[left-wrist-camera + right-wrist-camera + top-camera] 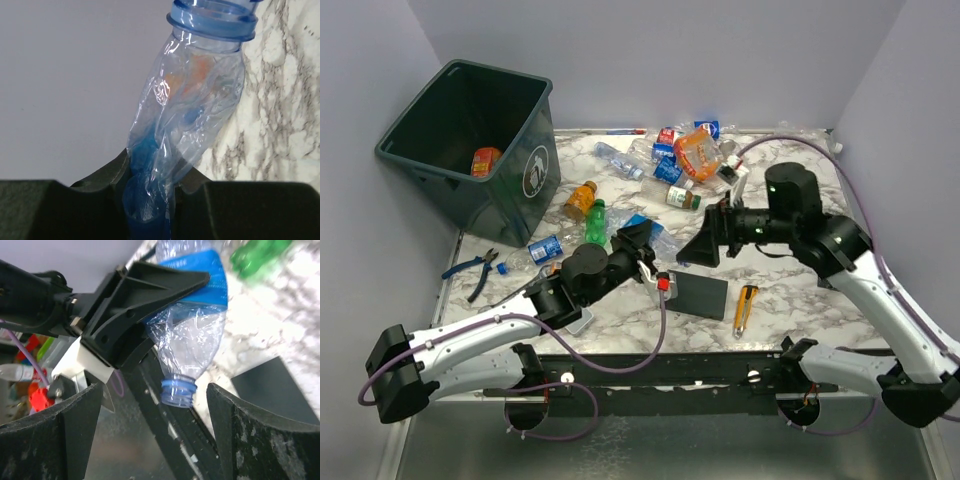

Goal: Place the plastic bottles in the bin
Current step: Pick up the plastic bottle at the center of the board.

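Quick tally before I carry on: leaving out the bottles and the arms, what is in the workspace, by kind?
Bin: 1
Pliers: 1
Yellow utility knife: 1
Black flat pad: 1
Thin rod at the table's far edge, kind unclear: 1
Total: 5

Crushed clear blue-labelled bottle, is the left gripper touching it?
Touching. The left wrist view shows the crushed clear plastic bottle pinched between the dark fingers of the left gripper.
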